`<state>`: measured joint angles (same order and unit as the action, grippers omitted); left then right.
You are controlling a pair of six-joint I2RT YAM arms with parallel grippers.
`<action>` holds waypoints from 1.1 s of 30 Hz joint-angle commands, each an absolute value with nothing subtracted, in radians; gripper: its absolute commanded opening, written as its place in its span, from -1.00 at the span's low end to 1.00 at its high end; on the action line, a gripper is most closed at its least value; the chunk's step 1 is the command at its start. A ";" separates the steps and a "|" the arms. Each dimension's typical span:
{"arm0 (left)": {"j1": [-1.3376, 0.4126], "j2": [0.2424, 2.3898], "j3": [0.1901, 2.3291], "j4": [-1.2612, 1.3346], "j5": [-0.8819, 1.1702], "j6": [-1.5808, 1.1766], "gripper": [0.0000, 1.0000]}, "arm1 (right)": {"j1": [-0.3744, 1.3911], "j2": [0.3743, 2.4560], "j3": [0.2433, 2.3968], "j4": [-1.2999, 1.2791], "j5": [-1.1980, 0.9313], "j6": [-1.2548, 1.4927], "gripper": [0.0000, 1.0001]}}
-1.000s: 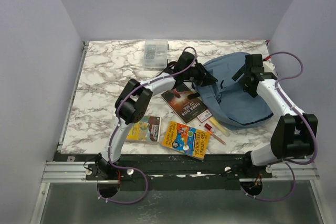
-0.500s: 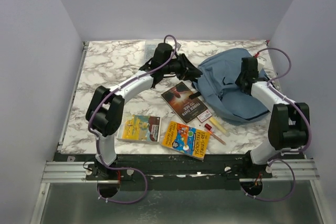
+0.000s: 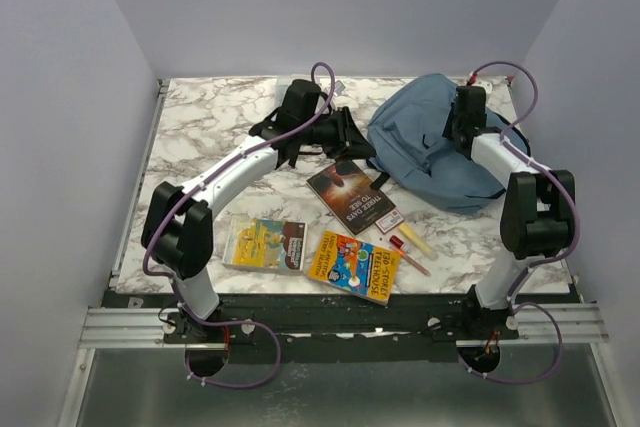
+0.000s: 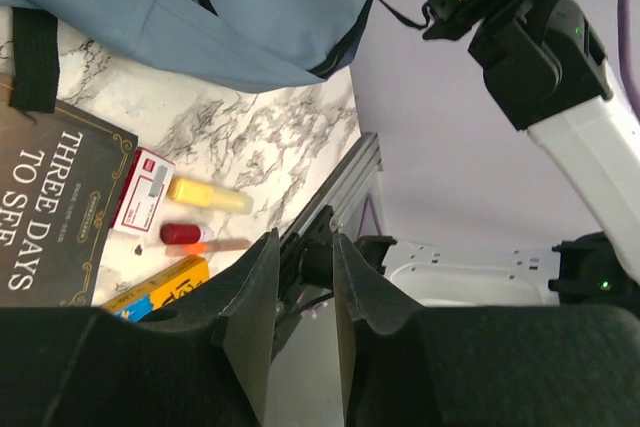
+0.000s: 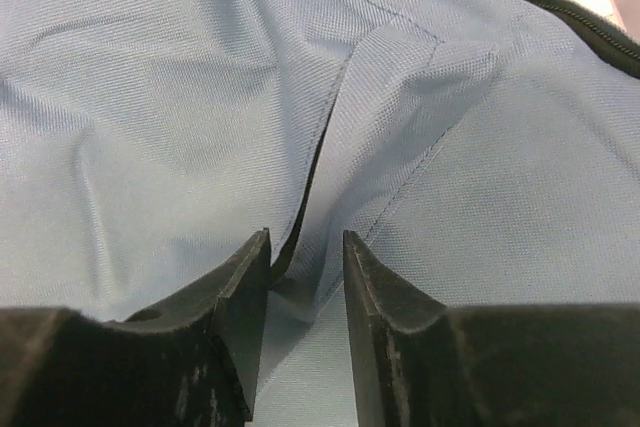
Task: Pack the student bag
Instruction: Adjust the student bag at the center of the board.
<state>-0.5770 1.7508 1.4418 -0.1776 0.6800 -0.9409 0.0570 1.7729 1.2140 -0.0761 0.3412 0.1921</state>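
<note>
Nearest me, an orange-and-yellow paperback book lies on the white marbled tabletop. Beyond it, my left gripper hangs beside the bag, jaws narrowly parted and empty. Far right sits the soft dusty-blue fabric backpack, and my right gripper is pinched on a fold of its cloth.

Dark book cut off at the left wrist view's left edge, student bag at its top
</note>
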 commanded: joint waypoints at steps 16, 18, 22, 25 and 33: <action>-0.575 1.675 1.474 -0.293 0.680 -0.787 -0.39 | 0.021 1.743 1.173 -0.024 0.222 0.311 -0.99; -0.575 1.668 1.474 -0.294 0.676 -0.781 -0.39 | 0.020 1.742 1.149 0.072 0.178 0.211 -0.99; -0.577 1.663 1.470 -0.296 0.665 -0.772 -0.39 | 0.012 1.738 1.118 0.156 0.200 0.119 -0.99; -0.575 1.665 1.474 -0.298 0.663 -0.769 -0.39 | 0.009 1.750 1.187 0.025 0.271 0.181 -0.98; -0.575 1.676 1.479 -0.298 0.690 -0.784 -0.39 | -0.012 1.713 1.113 -0.117 0.338 0.488 -0.73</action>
